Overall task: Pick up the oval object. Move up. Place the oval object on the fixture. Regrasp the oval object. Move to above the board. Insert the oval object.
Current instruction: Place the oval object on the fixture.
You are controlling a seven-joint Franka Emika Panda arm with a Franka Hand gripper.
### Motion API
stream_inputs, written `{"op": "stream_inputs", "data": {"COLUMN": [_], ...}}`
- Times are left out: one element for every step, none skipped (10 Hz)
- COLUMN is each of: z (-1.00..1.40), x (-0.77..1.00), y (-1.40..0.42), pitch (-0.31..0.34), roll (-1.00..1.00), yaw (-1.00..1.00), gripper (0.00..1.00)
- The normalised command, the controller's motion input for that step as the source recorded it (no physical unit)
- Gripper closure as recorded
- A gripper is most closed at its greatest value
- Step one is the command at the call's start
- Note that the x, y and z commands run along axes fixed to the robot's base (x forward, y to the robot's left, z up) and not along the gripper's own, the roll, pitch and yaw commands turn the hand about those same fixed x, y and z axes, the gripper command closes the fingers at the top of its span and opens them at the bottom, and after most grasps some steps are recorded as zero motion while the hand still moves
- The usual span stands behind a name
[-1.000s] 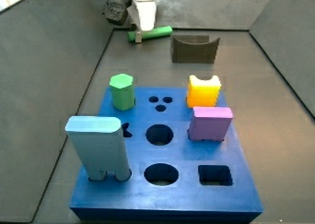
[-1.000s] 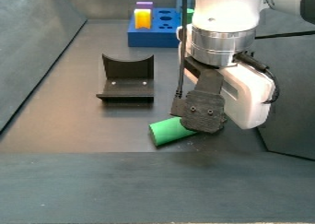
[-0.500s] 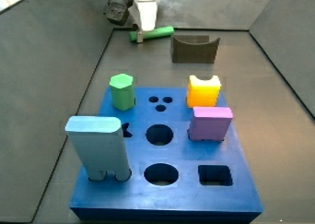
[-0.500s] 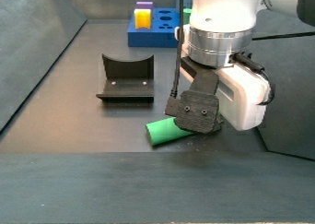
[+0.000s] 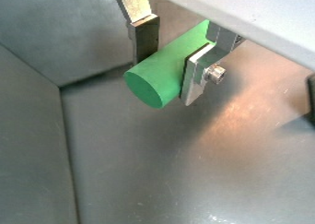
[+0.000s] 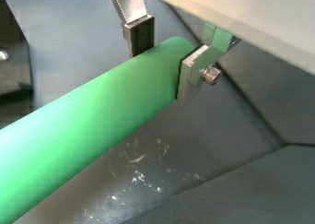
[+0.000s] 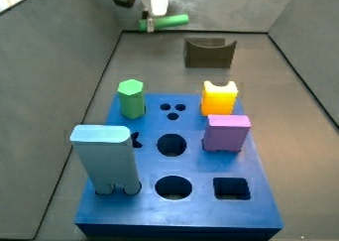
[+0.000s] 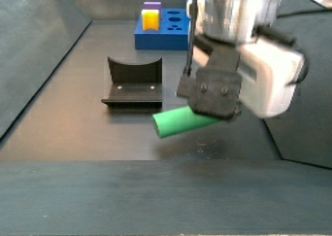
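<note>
Plain green oval object (image 5: 167, 69) between silver gripper (image 5: 170, 51) plates; blue board (image 7: 185, 185); dark olive-grey fixture (image 8: 131, 82).

Light is uneven but soft across both side views, coming from overhead, with only faint shadows under the pieces on the board (image 7: 199, 190). Motion blur smears the gripper (image 8: 208, 106) and the arm above it in a side view; the oval object (image 8: 188, 119) it carries looks soft-edged too. In a wrist view a warm glare patch glows on the grey floor (image 5: 246, 112). Close up, the oval object (image 6: 99, 135) is bright and saturated, and small white specks glint on the floor below it.
</note>
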Motion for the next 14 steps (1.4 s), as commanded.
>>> {"op": "stream_inputs", "data": {"z": [1.0,1.0,1.0,1.0,1.0,1.0,1.0,1.0,0.95,0.77,0.67,0.48,0.34,0.19], "x": [0.0,0.0,-0.01,-0.02,-0.02,-0.03,-0.03,-0.03,-0.03,-0.02,-0.02,-0.01,0.0,0.01], "y": [0.0,0.0,0.0,0.0,0.0,0.0,0.0,0.0,0.0,0.0,0.0,0.0,0.0,0.0], "pitch": [0.0,0.002,0.022,0.032,0.036,0.05,0.054,0.06,0.066,0.076,0.081,0.09,0.098,0.102], "roll": [0.0,0.0,0.01,0.02,0.04,0.06,0.07,0.08,0.08,0.09,0.09,0.09,0.08,0.07], "yaw": [0.0,0.0,-0.01,-0.02,-0.02,-0.03,-0.03,-0.01,0.0,0.01,0.01,0.01,0.02,0.02], "gripper": [1.0,1.0,1.0,1.0,1.0,1.0,1.0,1.0,1.0,1.0,1.0,1.0,1.0,1.0]}}
